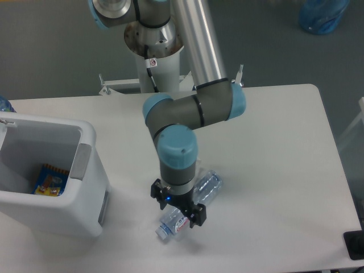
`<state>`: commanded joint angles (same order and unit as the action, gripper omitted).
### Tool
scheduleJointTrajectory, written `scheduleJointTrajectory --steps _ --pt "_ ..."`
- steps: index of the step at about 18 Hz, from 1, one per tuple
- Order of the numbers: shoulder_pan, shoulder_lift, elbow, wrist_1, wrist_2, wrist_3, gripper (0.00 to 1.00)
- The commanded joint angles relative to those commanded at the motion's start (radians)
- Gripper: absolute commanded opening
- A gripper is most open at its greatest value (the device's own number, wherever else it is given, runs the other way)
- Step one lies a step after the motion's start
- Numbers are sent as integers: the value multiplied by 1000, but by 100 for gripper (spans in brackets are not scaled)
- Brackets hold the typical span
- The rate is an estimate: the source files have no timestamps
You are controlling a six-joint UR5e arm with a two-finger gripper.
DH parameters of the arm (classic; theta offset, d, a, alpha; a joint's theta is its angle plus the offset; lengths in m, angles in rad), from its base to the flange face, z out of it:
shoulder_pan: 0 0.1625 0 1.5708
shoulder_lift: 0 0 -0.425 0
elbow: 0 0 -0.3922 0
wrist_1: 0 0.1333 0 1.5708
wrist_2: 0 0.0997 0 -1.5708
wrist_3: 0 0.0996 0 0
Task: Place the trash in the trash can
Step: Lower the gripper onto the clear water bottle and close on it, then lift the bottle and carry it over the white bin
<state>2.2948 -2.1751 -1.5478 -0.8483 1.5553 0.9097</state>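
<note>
The crushed clear water bottle lies on the white table, white cap toward the front, its middle covered by my arm. My gripper hovers directly over the bottle's label end, open, one finger on each side of the bottle. The crumpled wrapper is hidden behind my wrist. The white trash can stands at the left edge of the table, its mouth facing up, well left of the gripper.
A yellow and blue packet lies inside the trash can. The robot base rises behind the table's far edge. A dark object sits at the front right corner.
</note>
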Motion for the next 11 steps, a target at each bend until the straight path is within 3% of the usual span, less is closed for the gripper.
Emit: scheduleJointTrajectory --steps 7,11 --pt "-15 -58 43 2 63 -3 100" --pt "-17 -63 43 2 72 -5 100"
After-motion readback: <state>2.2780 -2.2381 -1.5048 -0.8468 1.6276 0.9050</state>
